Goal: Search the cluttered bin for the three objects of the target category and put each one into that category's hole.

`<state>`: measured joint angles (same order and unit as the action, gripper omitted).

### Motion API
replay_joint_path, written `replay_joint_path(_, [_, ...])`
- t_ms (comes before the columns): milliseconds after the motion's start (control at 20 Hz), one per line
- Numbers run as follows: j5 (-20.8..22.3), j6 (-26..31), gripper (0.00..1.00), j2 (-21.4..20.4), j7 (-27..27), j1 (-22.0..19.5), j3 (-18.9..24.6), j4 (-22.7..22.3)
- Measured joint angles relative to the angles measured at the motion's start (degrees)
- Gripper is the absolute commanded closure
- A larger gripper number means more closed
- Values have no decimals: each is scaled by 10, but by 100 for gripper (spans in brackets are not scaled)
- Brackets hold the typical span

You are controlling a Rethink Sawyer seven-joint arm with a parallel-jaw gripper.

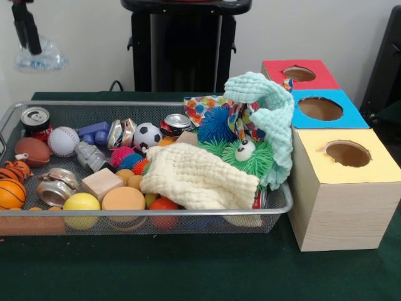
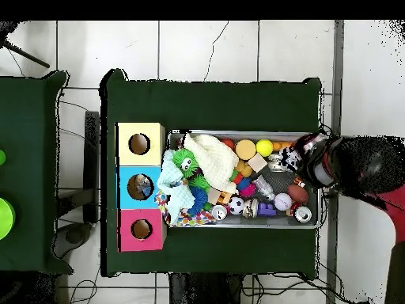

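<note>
A: Edges and free room?

B: The bin (image 1: 156,212) is wire mesh and sits on the green table (image 1: 188,269). A bare green strip runs along its front. The mint cloth (image 1: 269,119) spills over the right rim and rests against the boxes. The air over the bin's middle is open.

A: The pincer?

B: The gripper (image 1: 26,28) is at the top left, above the bin's left end. Released or clenched, I cannot tell. Clear crumpled plastic (image 1: 37,59) sits just below it; whether it is held, I cannot tell. From overhead, the arm (image 2: 348,162) overhangs that same end.

A: The boxes?

B: Three in a row, touching, just beside the bin's right end. The yellow box (image 1: 338,207) is nearest, then the blue box (image 1: 354,116), and the red box (image 1: 276,69) is farthest. Each has one round hole on top. Their insides are only partly visible.

A: Bin contents?

B: Crowded.
- Left: a can (image 1: 36,119), a baseball (image 1: 63,141), a football (image 1: 32,152) and a basketball (image 1: 9,193).
- Front: a yellow ball (image 1: 81,202), an orange disc (image 1: 123,198) and a wood block (image 1: 101,183).
- Middle: a soccer ball (image 1: 148,134) and a second can (image 1: 177,123).
- Right: a cream cloth (image 1: 197,179) lying over other pieces, a blue fuzzy ball (image 1: 216,124) and a green fuzzy toy (image 1: 247,157) with an eye.

Nothing marks which category is the target.

A: The room?

B: A pale wall behind and a white tiled floor (image 2: 237,47) around the table.
</note>
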<state>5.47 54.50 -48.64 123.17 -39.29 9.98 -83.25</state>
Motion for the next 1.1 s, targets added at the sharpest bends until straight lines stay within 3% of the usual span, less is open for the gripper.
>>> replay_joint_path(400, [-32,3,100,-32,76,79,-80,1])
replay_joint_path(750, [-60,3,100,-37,141,117,-124,1])
replay_joint_path(1100, [-81,3,100,-35,167,144,-158,1])
